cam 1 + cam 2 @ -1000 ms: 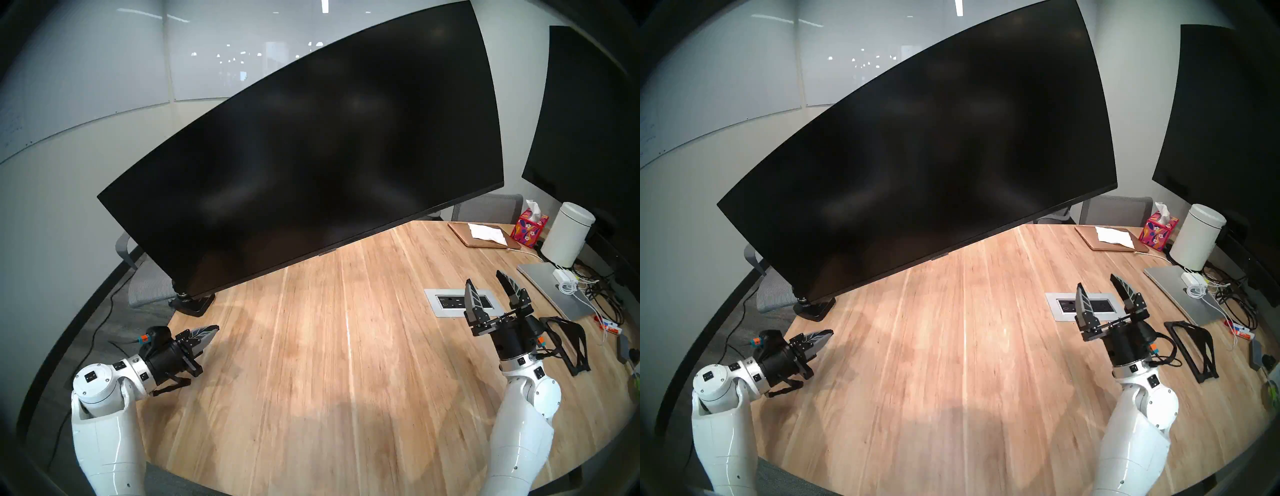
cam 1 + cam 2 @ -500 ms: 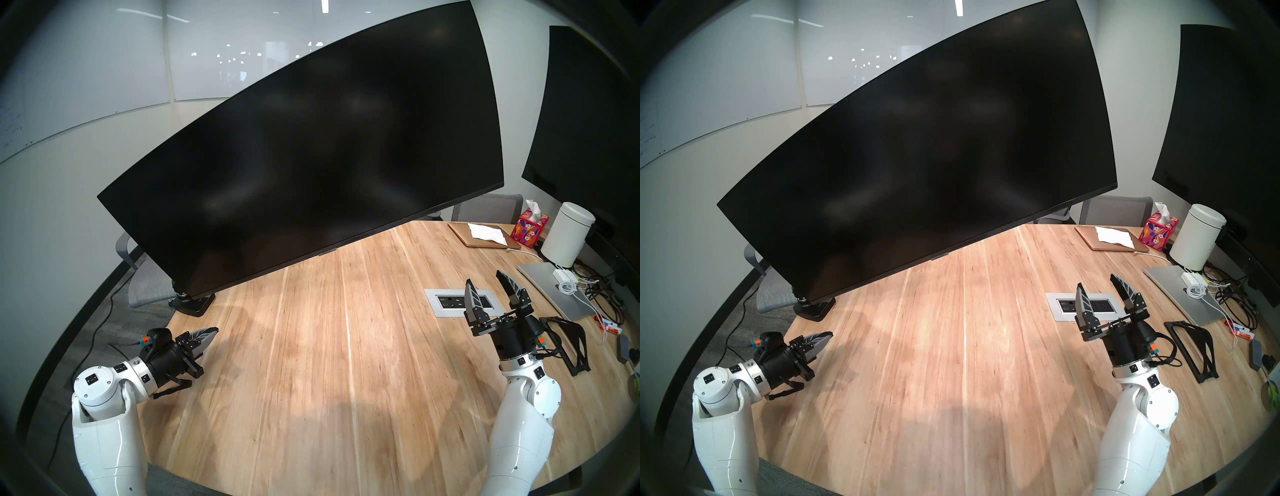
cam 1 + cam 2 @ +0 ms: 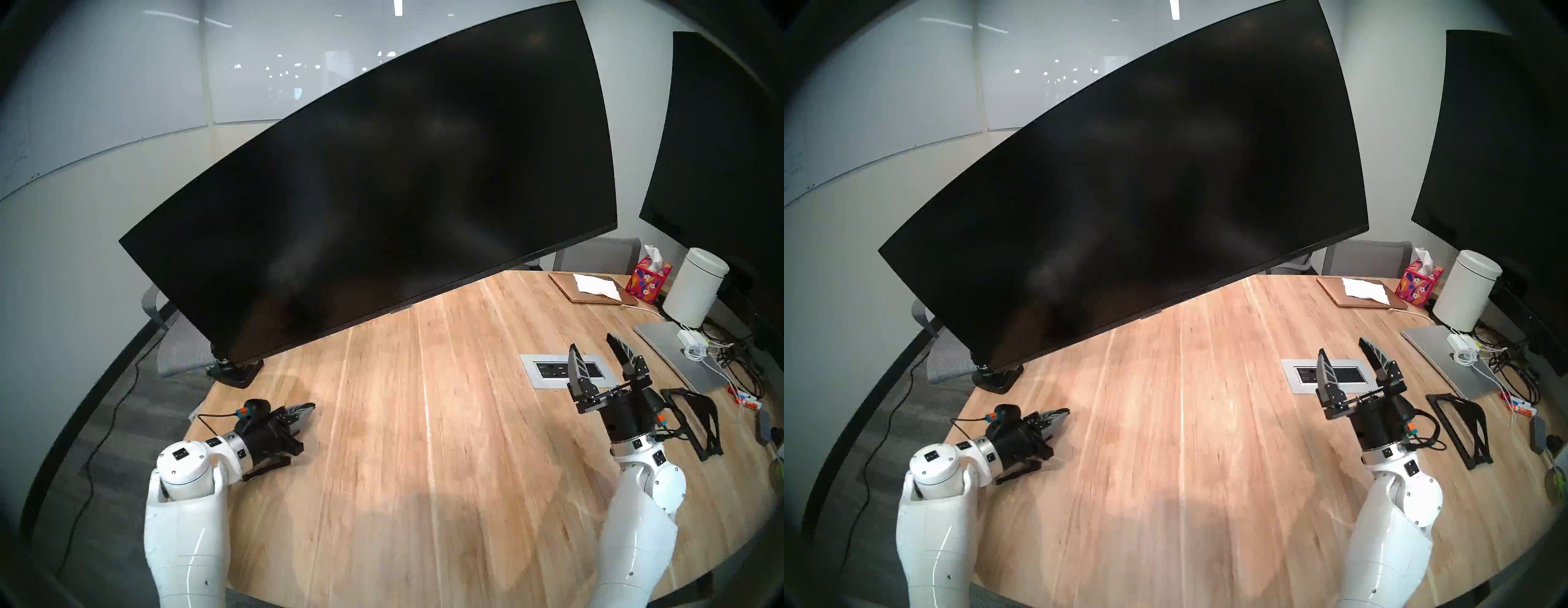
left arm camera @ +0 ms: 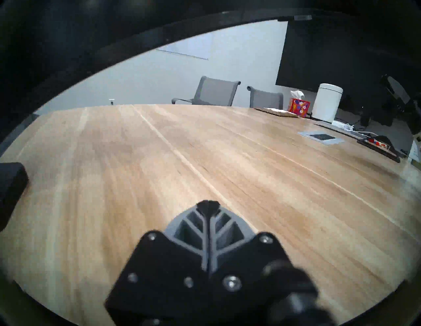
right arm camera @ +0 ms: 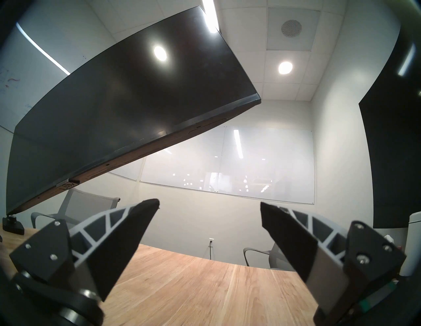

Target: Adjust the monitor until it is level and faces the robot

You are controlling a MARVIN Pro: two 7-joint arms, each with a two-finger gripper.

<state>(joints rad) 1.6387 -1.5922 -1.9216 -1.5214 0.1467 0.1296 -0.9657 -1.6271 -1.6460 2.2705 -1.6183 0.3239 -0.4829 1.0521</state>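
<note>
The wide curved black monitor [image 3: 373, 187] [image 3: 1123, 191] [image 5: 127, 109] hangs over the far left of the wooden table [image 3: 424, 424], strongly tilted, its left end low and its right end high. Its mount base [image 3: 235, 371] clamps the table's left edge. My left gripper [image 3: 309, 408] [image 3: 1064, 412] [image 4: 207, 203] lies low over the table in front of the monitor's low end, shut and empty, pointing right. My right gripper [image 3: 594, 346] [image 3: 1344, 346] [image 5: 209, 205] stands open and empty over the table's socket panel [image 3: 547, 369], pointing up toward the monitor's high end.
A second large flat black screen [image 3: 721, 148] stands at the far right. Along the right side lie a white canister [image 3: 695, 293], tissue box [image 3: 647, 280], wooden board [image 3: 592, 288], laptop [image 3: 679, 356], cables [image 3: 729, 361] and a black stand [image 3: 695, 420]. Grey chairs [image 3: 182, 348] stand behind the table.
My left arm has swung right and inward over the table, staying shut. The right gripper and the monitor have not visibly moved.
</note>
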